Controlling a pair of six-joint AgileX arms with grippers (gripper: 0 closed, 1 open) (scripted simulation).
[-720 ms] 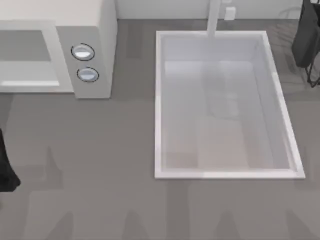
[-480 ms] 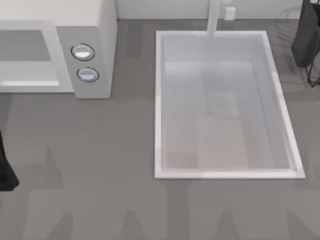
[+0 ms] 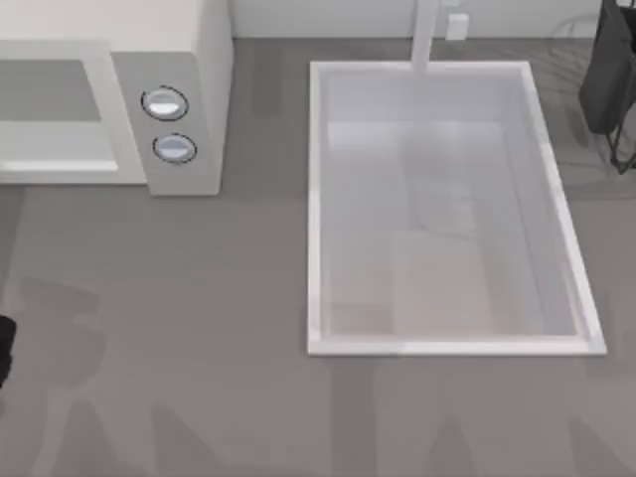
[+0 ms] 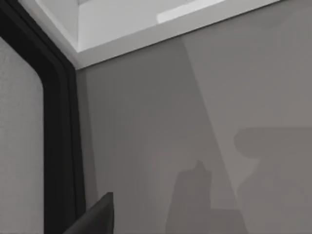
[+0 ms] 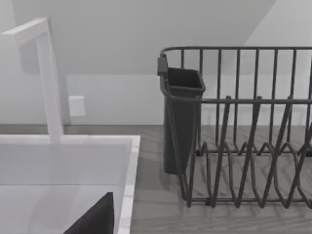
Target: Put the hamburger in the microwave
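1. Our boxy off-white microwave (image 3: 149, 89) sits at the far left of the grey table (image 3: 199, 298), cavity open toward us, with its two round silver-blue knobs (image 3: 165, 103) stacked on the side panel.
2. The hamburger isn't anywhere we can spot, so we can't say where it is; the bit of the microwave's cavity we can see looks bare.
3. Our left arm is just a dark sliver (image 3: 4, 348) at the left edge of the table, near the front. Its wrist view looks down at grey table and a pale edge of the microwave (image 4: 146, 29), with a dark corner of the left claw (image 4: 95, 217) poking in. Whether that claw is apart or together, we honestly can't tell.
4. The big white rectangular sink basin (image 3: 316, 199) takes up the middle-right of the table, with a white faucet (image 3: 425, 35) at its far rim.
5. Our right arm (image 3: 608, 70) is out of the top view. Its wrist view faces a dark wire dish rack (image 5: 243, 146) with a black cutlery cup (image 5: 180, 117), beside the sink's rim (image 5: 127, 185) and the faucet (image 5: 48, 78). Only a dark tip of the right claw (image 5: 95, 217) shows, so can't tell on that one either.
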